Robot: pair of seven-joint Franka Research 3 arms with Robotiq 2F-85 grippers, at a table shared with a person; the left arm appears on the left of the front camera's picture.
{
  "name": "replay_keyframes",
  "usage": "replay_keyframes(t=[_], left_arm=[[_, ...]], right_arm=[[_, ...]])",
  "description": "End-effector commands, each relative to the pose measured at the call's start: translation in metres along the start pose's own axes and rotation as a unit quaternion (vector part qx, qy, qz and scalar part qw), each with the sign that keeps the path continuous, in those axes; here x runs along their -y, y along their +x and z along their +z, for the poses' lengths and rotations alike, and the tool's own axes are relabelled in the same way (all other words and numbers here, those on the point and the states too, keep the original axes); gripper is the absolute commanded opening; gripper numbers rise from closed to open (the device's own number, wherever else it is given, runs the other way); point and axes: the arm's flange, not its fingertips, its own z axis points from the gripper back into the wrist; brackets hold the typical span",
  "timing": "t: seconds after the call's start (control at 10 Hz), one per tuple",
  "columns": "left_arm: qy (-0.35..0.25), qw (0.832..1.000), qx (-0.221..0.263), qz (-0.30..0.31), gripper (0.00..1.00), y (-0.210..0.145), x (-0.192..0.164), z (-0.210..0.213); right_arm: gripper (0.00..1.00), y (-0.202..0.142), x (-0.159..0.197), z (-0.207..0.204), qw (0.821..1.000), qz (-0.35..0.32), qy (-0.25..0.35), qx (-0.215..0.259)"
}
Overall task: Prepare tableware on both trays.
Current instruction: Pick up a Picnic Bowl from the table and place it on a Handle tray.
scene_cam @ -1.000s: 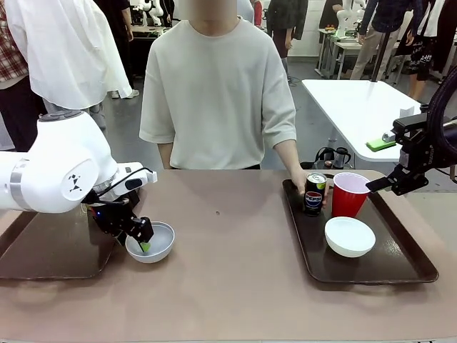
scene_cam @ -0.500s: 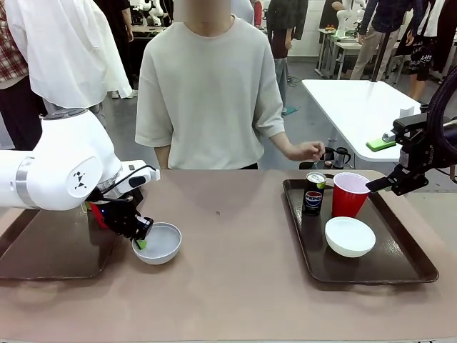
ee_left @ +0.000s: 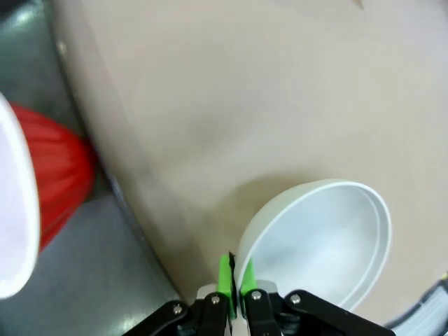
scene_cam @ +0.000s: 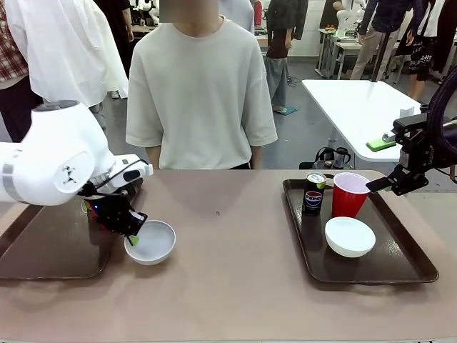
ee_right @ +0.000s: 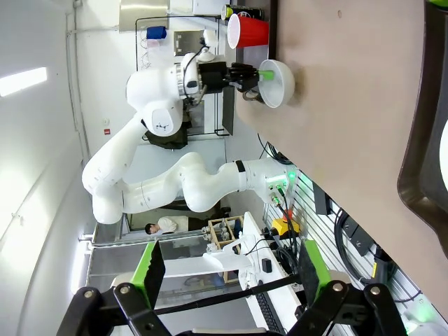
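White bowl (scene_cam: 151,242) rim pinched between closed left jaws (scene_cam: 133,239); right jaws (ee_right: 227,274) spread wide.

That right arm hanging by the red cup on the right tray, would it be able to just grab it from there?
Probably yes. The right gripper hangs open just beside the red cup, nothing between them. The soda can stands on the cup's other side and the white bowl lies nearer the camera, both out of the way.

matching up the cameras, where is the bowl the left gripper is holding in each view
Front view: bowl lower left, on the table beside the left tray.
Left wrist view: bottom right.
Right wrist view: top middle.
Shared landmark: left gripper clamped on its rim.
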Motion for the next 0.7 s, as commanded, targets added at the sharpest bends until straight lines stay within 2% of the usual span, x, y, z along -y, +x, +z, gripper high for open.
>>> replay_keyframes(t=[0.0,0.2,0.3,0.6], left_arm=[[-0.017,0.997,0.019,0.069,0.00,-0.024,-0.007,0.065],[-0.030,0.995,0.055,0.083,0.00,-0.043,-0.028,0.122],[-0.021,0.994,0.066,0.084,0.00,-0.050,-0.046,0.135],[0.021,0.991,0.050,0.120,0.00,-0.053,-0.114,0.138]], right_arm=[[1.00,0.000,0.001,0.003,1.000,0.009,-0.004,-0.010],[1.00,0.000,0.001,0.003,1.000,0.009,-0.004,-0.010],[1.00,0.000,0.001,0.003,1.000,0.009,-0.004,-0.010],[1.00,0.000,0.001,0.003,1.000,0.009,-0.004,-0.010]])
